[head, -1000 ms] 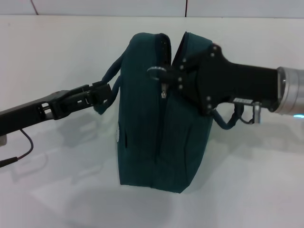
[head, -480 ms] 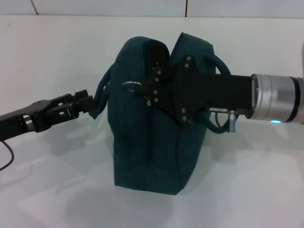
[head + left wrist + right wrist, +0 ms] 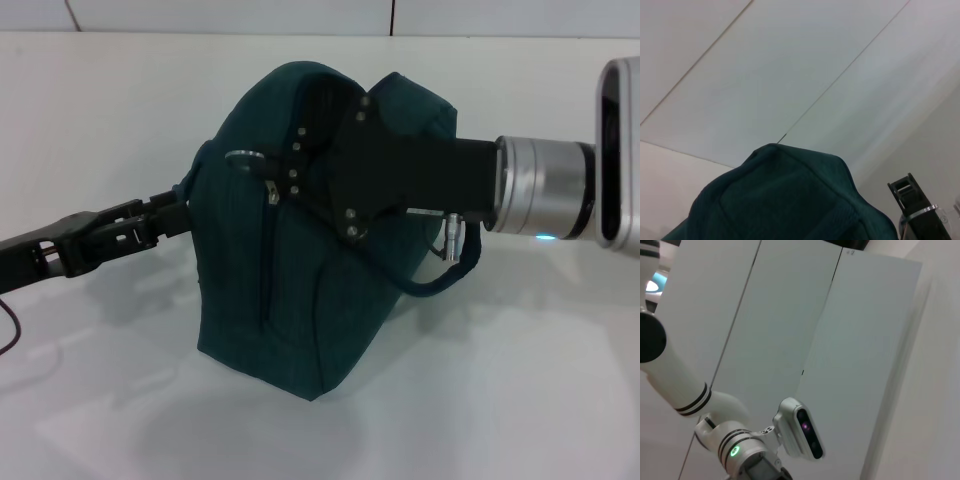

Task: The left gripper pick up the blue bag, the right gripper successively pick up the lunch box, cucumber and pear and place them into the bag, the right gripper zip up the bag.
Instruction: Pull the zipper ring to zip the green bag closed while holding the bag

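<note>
Since a moment ago my right gripper (image 3: 285, 180) has dragged the ring zip pull (image 3: 243, 158) further across the blue bag (image 3: 290, 300), tipping it. It stays pinched on the pull to close the zip; beside the bag, my left gripper (image 3: 165, 215) clamps a handle as anchor.

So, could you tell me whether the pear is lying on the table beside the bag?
No, the head view shows only the bag on the white table, with no pear.

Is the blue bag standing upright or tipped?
Tipped: the blue bag leans toward the left pincer, while the right pincer is at its zip.
</note>
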Controlling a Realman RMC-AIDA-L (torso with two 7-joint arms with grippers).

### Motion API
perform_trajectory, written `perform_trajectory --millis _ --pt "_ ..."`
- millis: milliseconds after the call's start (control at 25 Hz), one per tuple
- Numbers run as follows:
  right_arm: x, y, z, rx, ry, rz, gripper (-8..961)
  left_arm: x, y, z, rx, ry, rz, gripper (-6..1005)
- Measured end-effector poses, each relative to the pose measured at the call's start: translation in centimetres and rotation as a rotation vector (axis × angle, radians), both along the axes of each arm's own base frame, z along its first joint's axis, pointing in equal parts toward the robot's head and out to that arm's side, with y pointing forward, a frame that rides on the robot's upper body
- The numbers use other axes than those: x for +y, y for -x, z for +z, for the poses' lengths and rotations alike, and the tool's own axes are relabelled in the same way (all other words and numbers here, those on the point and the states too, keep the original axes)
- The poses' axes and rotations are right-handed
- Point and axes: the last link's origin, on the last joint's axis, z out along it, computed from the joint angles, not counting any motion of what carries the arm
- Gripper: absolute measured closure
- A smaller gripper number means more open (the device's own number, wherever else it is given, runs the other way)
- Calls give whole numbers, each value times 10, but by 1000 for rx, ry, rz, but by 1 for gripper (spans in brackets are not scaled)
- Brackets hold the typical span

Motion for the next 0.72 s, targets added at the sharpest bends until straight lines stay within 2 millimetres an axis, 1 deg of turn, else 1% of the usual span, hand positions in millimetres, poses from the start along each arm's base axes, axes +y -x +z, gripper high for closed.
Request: perform_trajectory --millis 200,480,720 --pt "-2 2 -5 -8 -4 8 948 0 -1 -1 -3 5 1 143" --pt "-2 1 -6 -10 -10 8 949 1 -1 -3 7 -1 -8 152" --pt "-2 2 -6 -8 -10 7 949 -1 -1 -6 24 -33 -34 345"
